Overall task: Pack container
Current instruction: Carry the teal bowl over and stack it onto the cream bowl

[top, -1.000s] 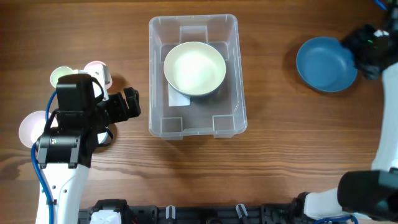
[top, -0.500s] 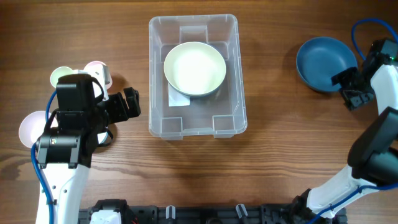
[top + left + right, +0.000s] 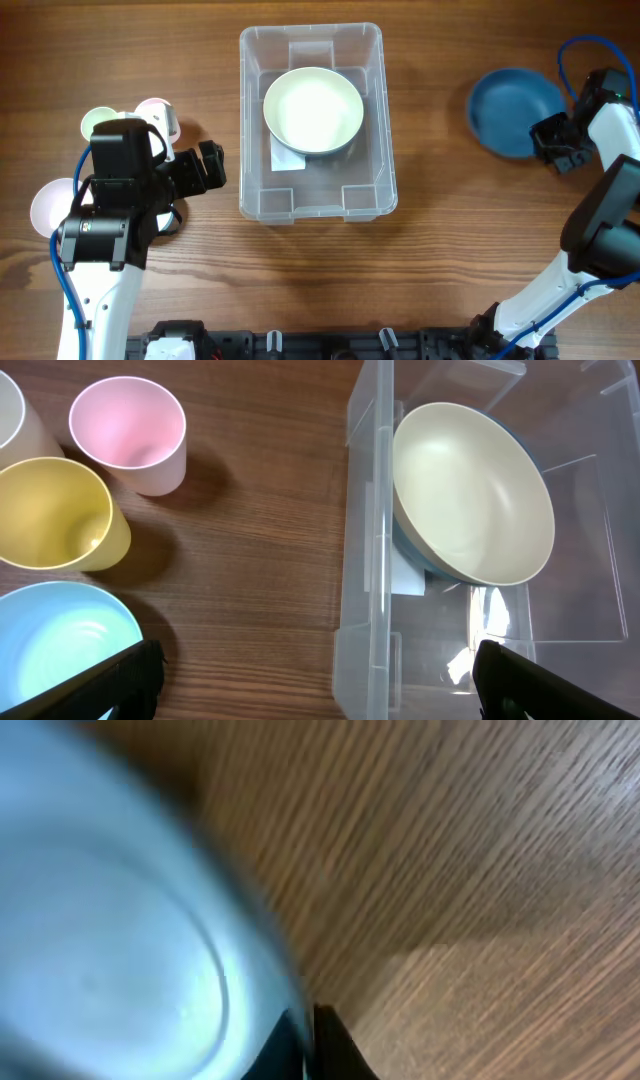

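Observation:
The clear container (image 3: 318,197) stands at the table's middle with a cream bowl (image 3: 313,110) inside it. My left gripper (image 3: 208,168) hovers open just left of the container, holding nothing. In the left wrist view the container's near wall (image 3: 365,560) and the cream bowl (image 3: 480,500) lie ahead of the wide-open left gripper (image 3: 320,695). At the far right, my right gripper (image 3: 550,137) is shut on the rim of a blue bowl (image 3: 512,108). The right wrist view shows the right gripper (image 3: 308,1042) pinching the blurred blue bowl (image 3: 110,940) by its edge.
Left of the container stand a pink cup (image 3: 130,435) and a yellow cup (image 3: 50,510), with a light blue bowl (image 3: 55,645) nearer my left arm. A pale bowl (image 3: 48,205) sits at the far left, partly under that arm.
The right gripper has closed on the blue bowl's rim, and the bowl has shifted a little to the left. The left arm has not moved.

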You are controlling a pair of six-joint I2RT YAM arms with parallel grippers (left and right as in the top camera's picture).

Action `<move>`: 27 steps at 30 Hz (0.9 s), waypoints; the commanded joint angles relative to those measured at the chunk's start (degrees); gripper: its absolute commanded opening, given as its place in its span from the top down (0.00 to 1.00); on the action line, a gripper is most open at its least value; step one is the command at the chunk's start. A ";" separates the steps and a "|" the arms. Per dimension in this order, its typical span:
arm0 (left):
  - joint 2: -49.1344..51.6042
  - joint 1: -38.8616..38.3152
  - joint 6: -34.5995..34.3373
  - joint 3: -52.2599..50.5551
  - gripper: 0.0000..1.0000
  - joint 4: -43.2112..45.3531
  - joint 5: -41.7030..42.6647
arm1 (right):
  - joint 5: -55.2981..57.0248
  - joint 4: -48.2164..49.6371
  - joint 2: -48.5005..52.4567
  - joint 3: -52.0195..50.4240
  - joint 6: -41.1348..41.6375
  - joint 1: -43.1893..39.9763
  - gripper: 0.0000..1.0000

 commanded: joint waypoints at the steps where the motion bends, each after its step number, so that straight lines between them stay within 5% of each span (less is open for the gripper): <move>1: 0.02 -0.04 -0.55 0.96 0.00 0.11 0.70 | -0.04 -0.87 0.68 -0.39 -0.39 0.31 0.96; 8: 0.02 -0.04 -0.52 0.96 0.00 0.11 0.70 | -1.55 -3.08 -2.43 0.81 -3.45 2.10 0.96; 14: 0.02 -0.04 -0.52 0.96 0.00 0.09 0.68 | -2.80 -8.72 -16.90 11.21 -10.69 10.01 0.96; 20: 0.02 -0.04 -0.52 0.96 0.00 0.11 0.68 | -2.34 -14.32 -23.89 25.77 -13.90 26.53 0.96; 27: 0.02 -0.04 -0.52 0.96 0.00 0.09 0.70 | -0.90 -11.08 -16.96 26.84 -11.74 44.63 0.96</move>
